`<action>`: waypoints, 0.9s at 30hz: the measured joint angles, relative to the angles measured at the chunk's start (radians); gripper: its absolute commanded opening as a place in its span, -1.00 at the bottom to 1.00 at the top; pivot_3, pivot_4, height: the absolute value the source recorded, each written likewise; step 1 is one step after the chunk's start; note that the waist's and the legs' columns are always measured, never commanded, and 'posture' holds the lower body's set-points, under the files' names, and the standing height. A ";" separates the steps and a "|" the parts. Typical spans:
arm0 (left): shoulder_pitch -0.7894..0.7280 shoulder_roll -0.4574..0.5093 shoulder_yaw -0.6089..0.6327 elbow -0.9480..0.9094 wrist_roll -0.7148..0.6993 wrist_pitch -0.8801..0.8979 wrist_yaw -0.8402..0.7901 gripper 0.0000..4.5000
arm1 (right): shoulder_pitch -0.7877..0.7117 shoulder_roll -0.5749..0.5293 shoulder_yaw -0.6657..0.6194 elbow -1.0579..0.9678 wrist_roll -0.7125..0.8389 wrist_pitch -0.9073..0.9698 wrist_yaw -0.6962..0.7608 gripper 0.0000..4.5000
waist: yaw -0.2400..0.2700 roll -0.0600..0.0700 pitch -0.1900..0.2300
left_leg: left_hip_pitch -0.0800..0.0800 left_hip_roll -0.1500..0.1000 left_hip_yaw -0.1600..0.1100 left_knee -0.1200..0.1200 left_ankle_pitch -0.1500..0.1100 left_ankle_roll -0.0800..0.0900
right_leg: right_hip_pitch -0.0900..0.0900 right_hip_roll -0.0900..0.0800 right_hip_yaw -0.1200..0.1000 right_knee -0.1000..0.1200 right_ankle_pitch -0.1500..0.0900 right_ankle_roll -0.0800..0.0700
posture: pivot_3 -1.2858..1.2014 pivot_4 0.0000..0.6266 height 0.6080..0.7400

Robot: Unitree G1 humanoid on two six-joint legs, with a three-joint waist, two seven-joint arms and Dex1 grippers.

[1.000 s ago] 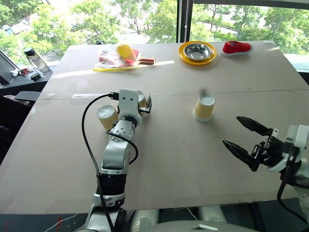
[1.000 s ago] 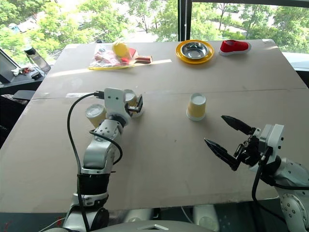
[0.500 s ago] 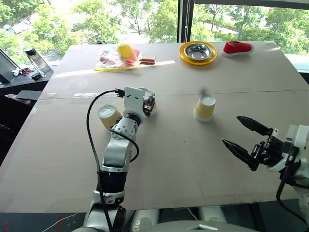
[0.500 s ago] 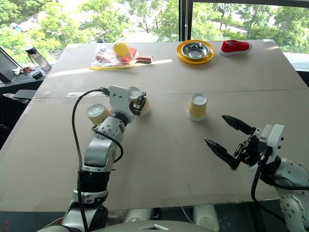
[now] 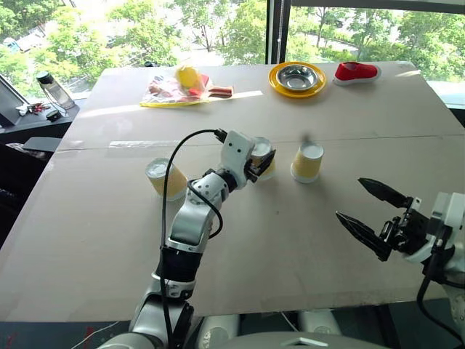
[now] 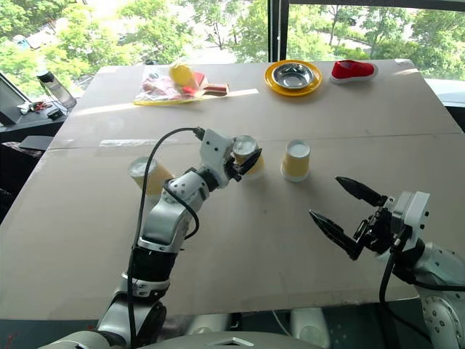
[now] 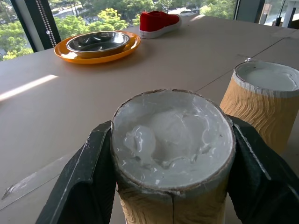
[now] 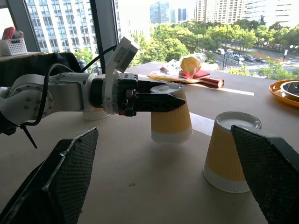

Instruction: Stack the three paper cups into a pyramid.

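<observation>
Black fingers of the right gripper are standing wide apart with nothing between them, hovering over the near right part of the tan table. No writing is showing on any of the cups or elsewhere. Just beyond and left of that gripper, an upside-down paper cup is standing alone. Right beside it, the left gripper is clamping a second inverted cup near its upturned white base; the arm is hiding much of this cup from the head views. Just left of that arm's elbow, a third cup is sitting, partly covered by the cable. Farther off, an orange plate with a steel bowl, a red shoe and a plastic bag of objects are lying before tall windows showing trees.
</observation>
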 measured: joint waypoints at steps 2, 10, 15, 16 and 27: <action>-0.016 -0.009 -0.011 0.023 -0.001 -0.017 -0.017 0.09 | 0.000 0.000 0.000 0.000 -0.001 -0.007 -0.004 1.00 | 0.000 0.000 0.000 | 0.000 0.000 0.000 0.000 0.000 0.000 | 0.000 0.000 0.000 0.000 0.000 0.000 | 0.03 -0.52 1.00; -0.061 -0.029 -0.040 0.159 0.015 -0.092 -0.047 0.09 | 0.020 0.008 0.000 -0.002 -0.014 -0.018 -0.024 1.00 | 0.000 0.000 0.000 | 0.000 0.000 0.000 0.000 0.000 0.000 | 0.000 0.000 0.000 0.000 0.000 0.000 | 0.03 -0.52 1.00; -0.094 -0.034 -0.042 0.205 0.027 -0.135 -0.049 0.09 | 0.022 0.011 0.000 -0.005 -0.018 -0.030 -0.037 1.00 | 0.000 0.000 0.000 | 0.000 0.000 0.000 0.000 0.000 0.000 | 0.000 0.000 0.000 0.000 0.000 0.000 | 0.03 -0.52 1.00; -0.097 -0.034 -0.044 0.211 0.030 -0.141 -0.051 0.09 | 0.022 0.012 0.000 -0.005 -0.018 -0.031 -0.038 1.00 | 0.000 0.000 0.000 | 0.000 0.000 0.000 0.000 0.000 0.000 | 0.000 0.000 0.000 0.000 0.000 0.000 | 0.03 -0.52 1.00; -0.112 -0.034 -0.048 0.262 0.044 -0.167 -0.067 0.09 | 0.037 0.016 0.002 -0.005 -0.027 -0.053 -0.036 1.00 | -0.001 0.000 0.000 | 0.000 0.000 0.000 0.000 0.000 0.000 | 0.000 0.000 0.000 0.000 0.000 0.000 | 0.03 -0.52 1.00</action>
